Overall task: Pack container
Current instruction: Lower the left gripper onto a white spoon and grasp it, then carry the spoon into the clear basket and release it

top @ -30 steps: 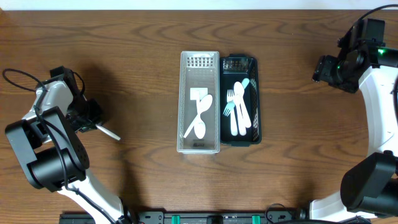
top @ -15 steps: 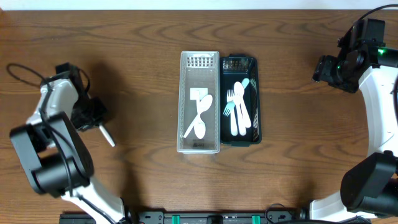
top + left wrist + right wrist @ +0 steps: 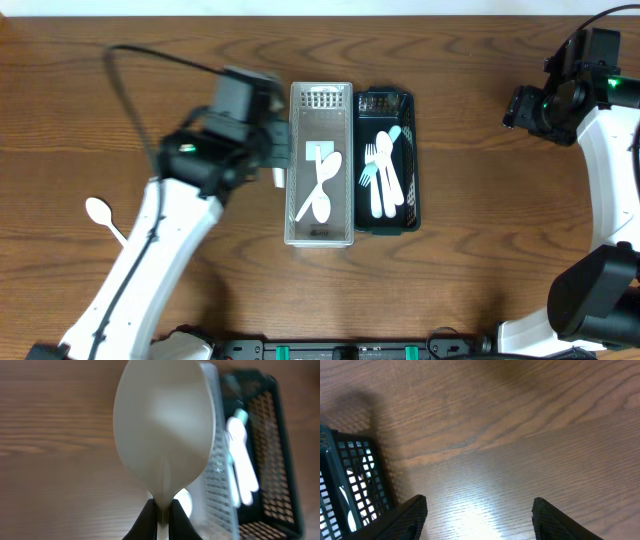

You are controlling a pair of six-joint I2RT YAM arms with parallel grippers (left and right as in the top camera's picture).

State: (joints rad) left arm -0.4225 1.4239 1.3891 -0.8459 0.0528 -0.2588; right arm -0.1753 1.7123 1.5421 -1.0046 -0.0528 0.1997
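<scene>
The overhead view is bright and evenly lit from above, with soft shadows. The left arm (image 3: 200, 170) is smeared by motion blur. The left wrist view shows the spoon (image 3: 162, 430) close and unfocused, with the baskets (image 3: 270, 450) behind it hazy. The right wrist view is sharp, with pale glare low on the table (image 3: 470, 515) and a dark shadow at upper left.

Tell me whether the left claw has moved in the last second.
Yes. The left claw swung right from the table's left side to the clear bin's left wall.

Left hand (image 3: 161, 511) pinched closed, right hand (image 3: 479, 512) partly open.
</scene>
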